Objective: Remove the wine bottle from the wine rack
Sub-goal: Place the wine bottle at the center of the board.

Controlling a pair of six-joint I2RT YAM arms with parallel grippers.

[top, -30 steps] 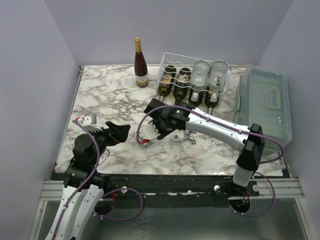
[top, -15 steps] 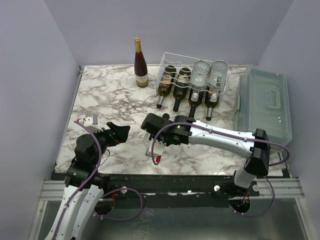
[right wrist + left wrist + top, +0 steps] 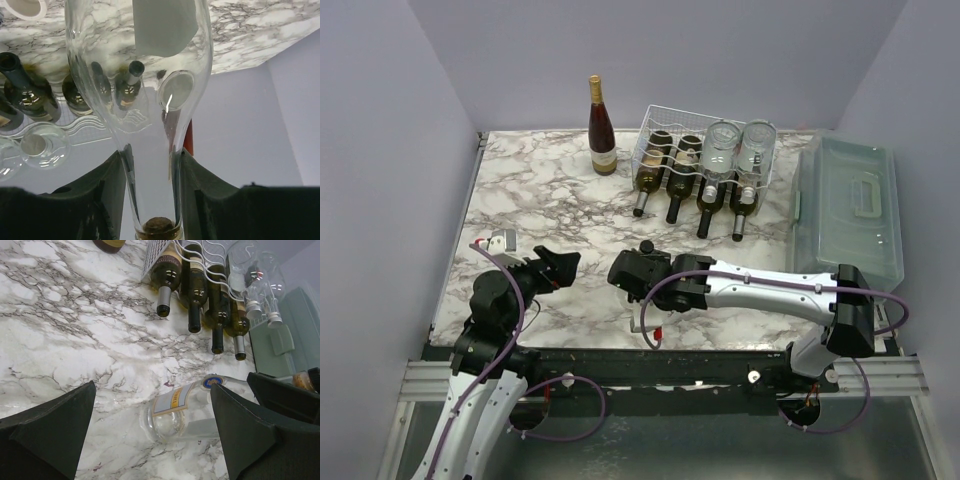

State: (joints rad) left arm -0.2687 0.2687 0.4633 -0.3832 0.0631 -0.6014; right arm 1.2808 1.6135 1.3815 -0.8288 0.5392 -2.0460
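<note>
The right gripper (image 3: 151, 165) gripped the neck of the clear glass wine bottle (image 3: 172, 410), held up near the middle of the front edge of the marble table (image 3: 520, 190), well apart from the white wire-grid wine rack (image 3: 643, 138) at the back. The left gripper (image 3: 152, 390) gaped wide, empty. Set-down seemed in hand; next, release only once the bottle rested steady, lest it roll

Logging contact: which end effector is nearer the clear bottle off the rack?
Right: the right end effector grips the neck of the clear bottle. The left end effector, open, faces its base, apart.
</note>
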